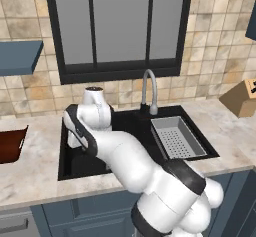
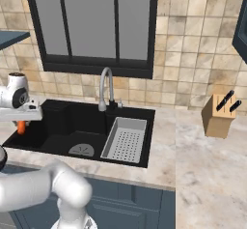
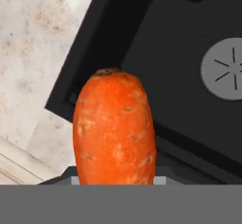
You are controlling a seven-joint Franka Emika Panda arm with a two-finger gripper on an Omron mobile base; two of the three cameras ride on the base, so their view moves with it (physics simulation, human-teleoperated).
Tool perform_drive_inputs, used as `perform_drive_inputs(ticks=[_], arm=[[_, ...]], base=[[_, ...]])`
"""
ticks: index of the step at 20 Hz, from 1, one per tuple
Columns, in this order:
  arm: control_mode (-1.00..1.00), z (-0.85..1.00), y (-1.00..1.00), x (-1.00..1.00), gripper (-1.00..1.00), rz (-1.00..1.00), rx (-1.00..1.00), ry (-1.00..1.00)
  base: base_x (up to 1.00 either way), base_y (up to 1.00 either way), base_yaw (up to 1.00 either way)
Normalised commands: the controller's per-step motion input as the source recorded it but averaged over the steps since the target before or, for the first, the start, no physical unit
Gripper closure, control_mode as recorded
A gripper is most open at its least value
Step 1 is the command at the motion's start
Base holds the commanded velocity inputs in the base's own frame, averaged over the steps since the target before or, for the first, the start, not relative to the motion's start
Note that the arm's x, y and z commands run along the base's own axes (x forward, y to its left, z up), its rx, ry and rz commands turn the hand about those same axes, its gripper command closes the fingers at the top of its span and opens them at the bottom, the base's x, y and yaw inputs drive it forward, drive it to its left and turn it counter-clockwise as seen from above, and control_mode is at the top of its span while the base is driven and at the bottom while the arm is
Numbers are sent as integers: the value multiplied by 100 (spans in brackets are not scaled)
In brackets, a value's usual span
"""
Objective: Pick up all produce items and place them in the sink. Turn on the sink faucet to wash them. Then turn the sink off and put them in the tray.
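Observation:
An orange carrot (image 3: 115,128) stands close in the hand view, with my gripper (image 2: 21,122) shut on it. In the right base view the carrot (image 2: 21,128) hangs from the hand over the left rim of the black sink (image 2: 67,121). Below it the hand view shows the sink's corner (image 3: 156,34) and the grey drain disc (image 3: 226,69). My fingertips show on either side of the carrot's base. The silver gooseneck faucet (image 1: 149,88) rises behind the basin, and no water shows. The reddish-brown tray (image 1: 10,145) lies on the counter at the far left.
A light grey perforated drainer basket (image 1: 177,137) fills the right part of the sink (image 1: 127,126). A wooden knife block (image 2: 219,114) stands on the marble counter (image 2: 207,170) to the right. A window and tiled wall rise behind the faucet (image 2: 106,89).

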Motion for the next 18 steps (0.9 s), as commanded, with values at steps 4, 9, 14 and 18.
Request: perform_drive_inputs(ticks=[4,9,14,18], arm=[[-100,-1,-67,35,100,-12,7,0],[-100,-16,-66,48,100,-14,9,1],[-100,-21,-53,52,100,-17,2,1],[-100,-36,-29,42,100,-17,-2,0]], base=[[0,0,0],[0,0,0],[0,0,0],[0,0,0]])
